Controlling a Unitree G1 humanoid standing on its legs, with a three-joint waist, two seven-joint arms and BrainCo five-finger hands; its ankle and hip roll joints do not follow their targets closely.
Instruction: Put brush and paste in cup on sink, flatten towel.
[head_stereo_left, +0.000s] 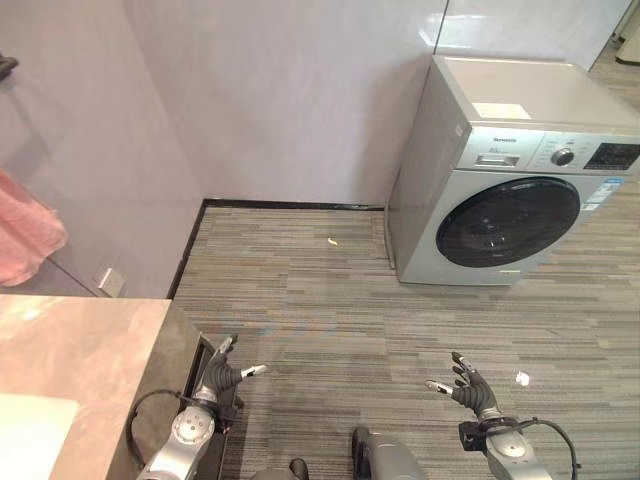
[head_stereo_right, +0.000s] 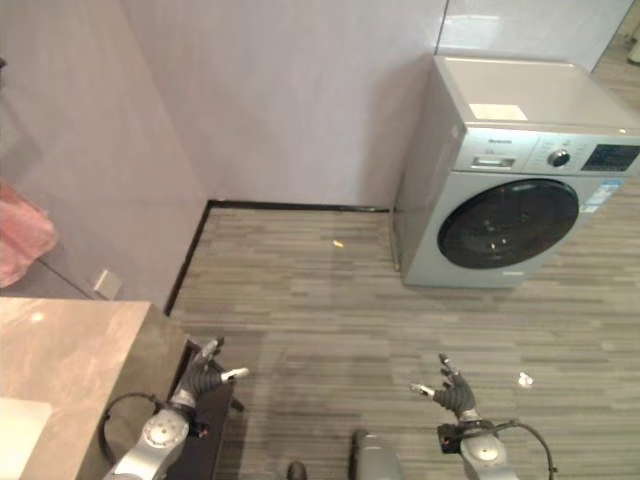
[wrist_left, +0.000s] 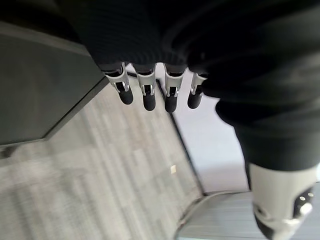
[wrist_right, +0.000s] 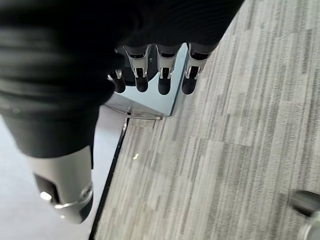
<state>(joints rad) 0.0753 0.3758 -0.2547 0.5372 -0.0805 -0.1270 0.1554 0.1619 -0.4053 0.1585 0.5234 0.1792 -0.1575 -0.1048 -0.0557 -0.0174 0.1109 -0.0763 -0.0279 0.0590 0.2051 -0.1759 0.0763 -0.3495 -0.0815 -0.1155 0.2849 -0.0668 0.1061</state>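
Observation:
A pink towel (head_stereo_left: 25, 232) hangs at the far left against the wall, above the stone countertop (head_stereo_left: 70, 350). My left hand (head_stereo_left: 222, 375) hovers low over the floor beside the counter's dark side, fingers (wrist_left: 146, 92) relaxed and holding nothing. My right hand (head_stereo_left: 468, 388) hangs over the striped floor at the lower right, fingers (wrist_right: 162, 80) spread and empty.
A silver front-loading washing machine (head_stereo_left: 510, 180) stands against the back wall at the right. A white basin edge (head_stereo_left: 30, 430) shows on the counter at the lower left. Small scraps (head_stereo_left: 332, 241) lie on the grey striped floor (head_stereo_left: 340, 310). A wall socket (head_stereo_left: 110, 281) sits low on the left.

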